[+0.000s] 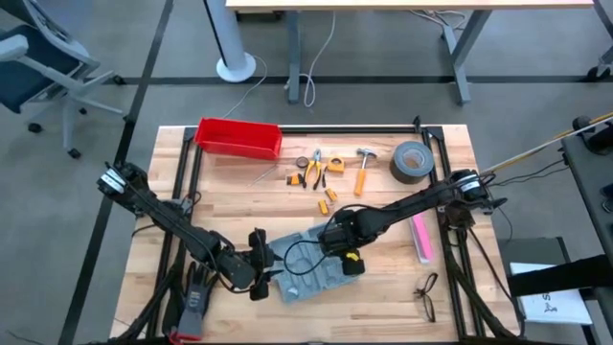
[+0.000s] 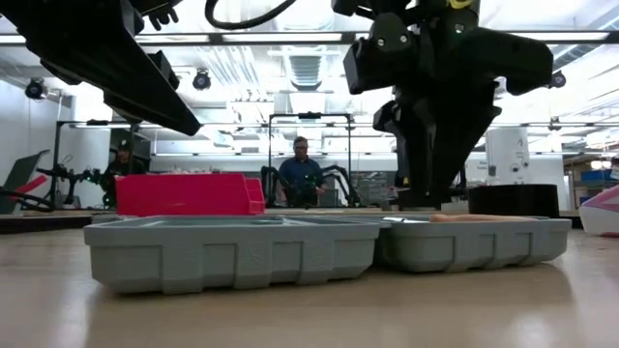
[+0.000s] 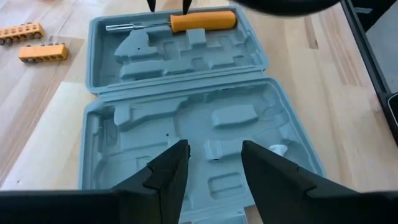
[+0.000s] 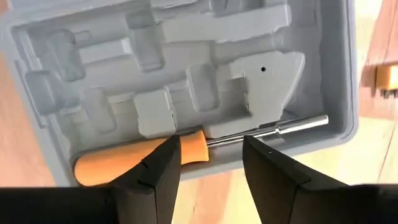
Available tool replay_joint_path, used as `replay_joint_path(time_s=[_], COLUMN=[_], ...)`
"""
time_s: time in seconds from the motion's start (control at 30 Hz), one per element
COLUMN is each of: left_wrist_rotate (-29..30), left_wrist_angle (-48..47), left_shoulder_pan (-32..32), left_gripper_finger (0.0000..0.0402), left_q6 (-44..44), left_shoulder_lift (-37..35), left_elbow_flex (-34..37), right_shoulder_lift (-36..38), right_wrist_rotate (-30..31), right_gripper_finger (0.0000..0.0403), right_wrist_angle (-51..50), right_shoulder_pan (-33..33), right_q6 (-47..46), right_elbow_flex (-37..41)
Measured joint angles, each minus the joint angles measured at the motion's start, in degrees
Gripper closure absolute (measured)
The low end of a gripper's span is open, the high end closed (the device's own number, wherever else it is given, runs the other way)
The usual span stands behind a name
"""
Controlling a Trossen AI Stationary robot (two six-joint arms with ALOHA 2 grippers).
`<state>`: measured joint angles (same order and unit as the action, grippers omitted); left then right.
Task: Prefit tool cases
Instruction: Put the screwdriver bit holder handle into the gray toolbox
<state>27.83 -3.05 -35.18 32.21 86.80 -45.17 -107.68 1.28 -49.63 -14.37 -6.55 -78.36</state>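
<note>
i am at the step of fitting the screwdriver (image 4: 149, 158) into its slot along the right edge of the open case (image 1: 311, 265), which lies near the front middle of the table (image 1: 239, 196). my right claw (image 4: 208, 163) hangs just above the screwdriver with fingers apart, holding nothing; i think the next move is to press the tool flat, then fetch another one. my left claw (image 3: 214, 165) hovers low over the left half of the case, half open and empty.

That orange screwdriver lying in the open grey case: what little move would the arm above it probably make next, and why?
Probably lift the right gripper straight up and away. The screwdriver already lies along its slot in the tool case, and the jaws stand apart astride it, not clamping. The left gripper hovers open over the case's other half.
</note>
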Motion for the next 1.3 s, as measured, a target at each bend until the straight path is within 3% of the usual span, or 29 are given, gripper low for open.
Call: replay_joint_path(time_s=[0.63, 1.1, 1.3], left_wrist_rotate=[-1.7, -3.3, -8.2], left_wrist_angle=[0.0, 0.0, -1.9], left_shoulder_pan=[0.0, 0.0, 0.0], left_gripper_finger=[0.0244, 0.0244, 0.0244], left_q6=[0.0, 0.3, 4.0], left_shoulder_lift=[-0.2, -0.4, -0.2], left_elbow_flex=[0.0, 0.0, 0.0], right_shoulder_lift=[-4.8, 1.1, 1.1], right_wrist_rotate=[-0.9, 1.7, 0.2], right_gripper_finger=[0.0249, 0.0255, 0.0259], right_wrist_angle=[2.6, -0.2, -2.2], right_shoulder_pan=[0.0, 0.3, -1.2], right_q6=[2.5, -5.8, -10.9], right_elbow_flex=[3.4, -0.6, -0.2])
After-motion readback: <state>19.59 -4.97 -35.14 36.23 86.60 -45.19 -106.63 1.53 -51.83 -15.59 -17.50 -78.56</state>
